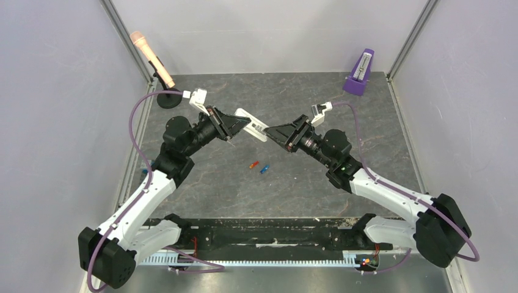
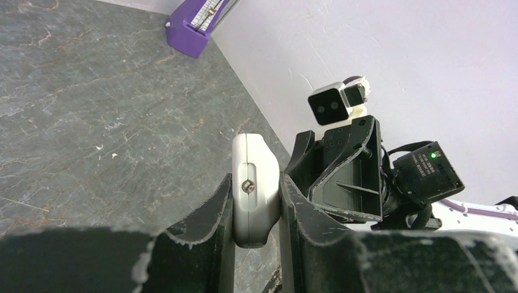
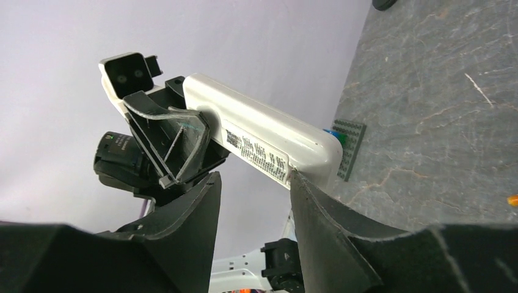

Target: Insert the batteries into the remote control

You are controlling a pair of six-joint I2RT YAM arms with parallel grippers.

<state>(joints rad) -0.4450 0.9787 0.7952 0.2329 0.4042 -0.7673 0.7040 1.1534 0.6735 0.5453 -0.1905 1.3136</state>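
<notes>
The white remote control (image 1: pixel 255 126) is held above the table between the two arms. My left gripper (image 1: pixel 246 122) is shut on its edge; in the left wrist view the remote (image 2: pixel 255 177) is clamped between the black fingers (image 2: pixel 211 226). My right gripper (image 1: pixel 271 132) is open at the remote's other end. In the right wrist view the labelled remote (image 3: pixel 262 134) lies just beyond the spread jaws, and one fingertip (image 3: pixel 299 183) touches its end. The red-orange battery (image 1: pixel 251 164) and the blue battery (image 1: pixel 264 169) lie side by side on the table below.
A purple metronome (image 1: pixel 360 72) stands at the back right corner. A microphone (image 1: pixel 151 56) on a round black stand is at the back left. A small grey studded plate (image 3: pixel 349 146) lies on the table. Walls enclose three sides.
</notes>
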